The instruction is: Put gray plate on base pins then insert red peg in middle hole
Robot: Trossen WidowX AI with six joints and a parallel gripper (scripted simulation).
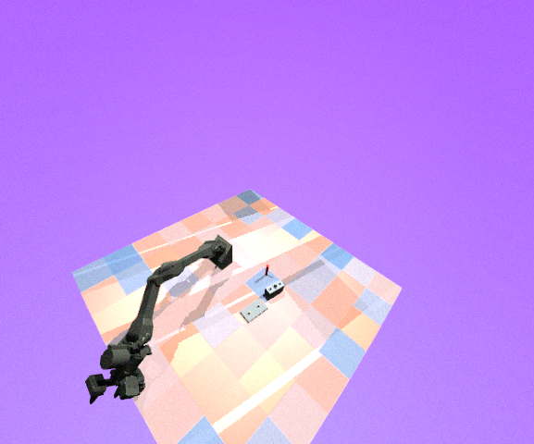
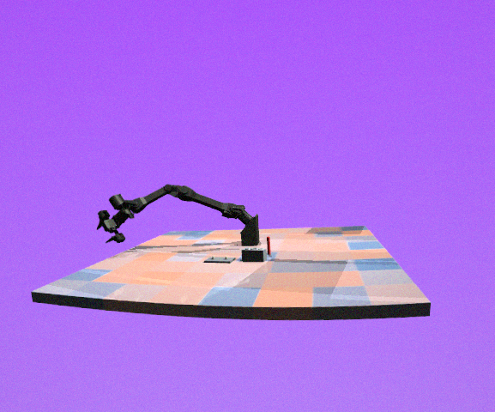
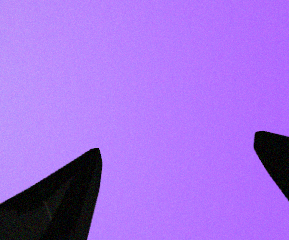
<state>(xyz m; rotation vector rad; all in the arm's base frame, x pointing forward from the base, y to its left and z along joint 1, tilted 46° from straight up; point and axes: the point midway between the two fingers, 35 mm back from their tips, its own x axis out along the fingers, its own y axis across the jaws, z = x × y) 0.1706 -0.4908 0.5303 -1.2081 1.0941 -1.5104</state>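
Gripper (image 2: 111, 230) hangs past the table edge, well apart from the base (image 2: 253, 255), fingers spread wide, grasping nothing. Gray plate (image 2: 219, 259) lies flat on the patchwork table (image 2: 282, 283) just beside the base: thick, rectangular, holed. Red peg (image 2: 268, 245) stands upright just behind the plate: slim. Base: thin flat piece, two pins on top.

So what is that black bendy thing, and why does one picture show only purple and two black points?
It is a robot arm. One picture looks down from above, one from the side, and one from a camera on its wrist. Those black points are its fingers, spread wide, holding nothing. Its gripper hangs past the edge of the patchwork table. On the table lie a gray plate, a thin base with two pins, and an upright red peg.
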